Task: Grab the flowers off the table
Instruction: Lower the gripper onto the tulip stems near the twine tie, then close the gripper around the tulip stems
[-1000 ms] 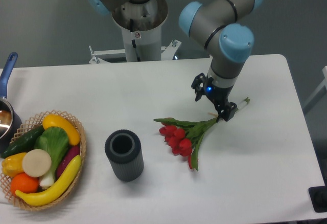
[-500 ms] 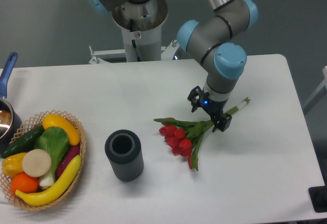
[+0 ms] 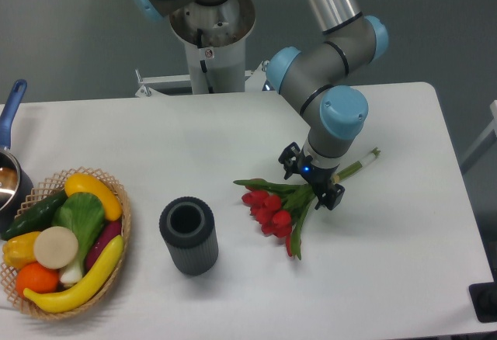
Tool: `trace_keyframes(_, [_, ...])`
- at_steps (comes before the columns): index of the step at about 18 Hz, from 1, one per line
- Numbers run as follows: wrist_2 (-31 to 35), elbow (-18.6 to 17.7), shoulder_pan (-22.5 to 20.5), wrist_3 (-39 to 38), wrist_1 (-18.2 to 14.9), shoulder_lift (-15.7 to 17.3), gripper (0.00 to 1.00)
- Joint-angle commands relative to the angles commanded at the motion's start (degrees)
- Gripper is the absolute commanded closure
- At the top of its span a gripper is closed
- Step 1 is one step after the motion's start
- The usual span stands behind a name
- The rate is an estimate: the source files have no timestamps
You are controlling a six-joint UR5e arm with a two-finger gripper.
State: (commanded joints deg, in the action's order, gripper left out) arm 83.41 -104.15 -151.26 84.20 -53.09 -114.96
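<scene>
White table (image 3: pixel 404 231) filling the frame, flowers (image 3: pixel 278 208) lying right of center, my gripper (image 3: pixel 311 185) hovering over their stems, jaws parted either side, gripping nothing, basket (image 3: pixel 123 223) sitting lower left.

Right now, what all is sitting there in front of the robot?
table: one, white, under everything
flowers: one bunch, red buds and green stems, lying right of centre
cup: one, dark grey, upright, left of the flowers
basket: one, tan wicker, front left, filled with toy fruit and vegetables
pot: one, dark with blue handle, left edge, partly out of view
arm: one, grey with blue joints, reaching from the back
gripper: one, black, low over the flower stems; grip unclear
</scene>
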Motion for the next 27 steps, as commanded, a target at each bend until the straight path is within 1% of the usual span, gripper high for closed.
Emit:
trace_keyframes(6, [0.7, -0.6, 0.0, 0.2, 0.1, -0.1, 0.0])
trace_keyframes(11, [1.2, -0.4, 1.1, -0.3, 0.4, -0.6, 0.0])
trace_keyframes(13, [1.2, -0.6, 1.1, -0.3, 1.5, -1.0, 0.01])
trace_keyframes(14, [1.2, -0.7, 1.1, -0.3, 2.1, -1.1, 0.04])
trace_keyframes(16, [1.2, -0.8, 1.1, -0.3, 2.3, -1.1, 0.11])
trace_keyframes(17, [1.2, -0.8, 1.1, -0.2, 2.3, -1.1, 0.17])
trace_keyframes(20, [1.3, -0.8, 1.2, -0.3, 2.3, -1.0, 0.4])
trace_keyframes(22, [1.3, -0.7, 1.1, -0.3, 2.4, -0.8, 0.49])
trace_keyframes(24, [1.3, -0.7, 1.1, -0.3, 2.4, -0.6, 0.61])
trace_keyframes(25, [1.3, -0.7, 1.1, -0.3, 2.4, -0.6, 0.64])
trace_keyframes(26, [1.3, -0.7, 1.1, -0.3, 2.4, -0.6, 0.64])
trace_keyframes(27, [1.3, -0.6, 1.1, -0.3, 2.4, -0.6, 0.67])
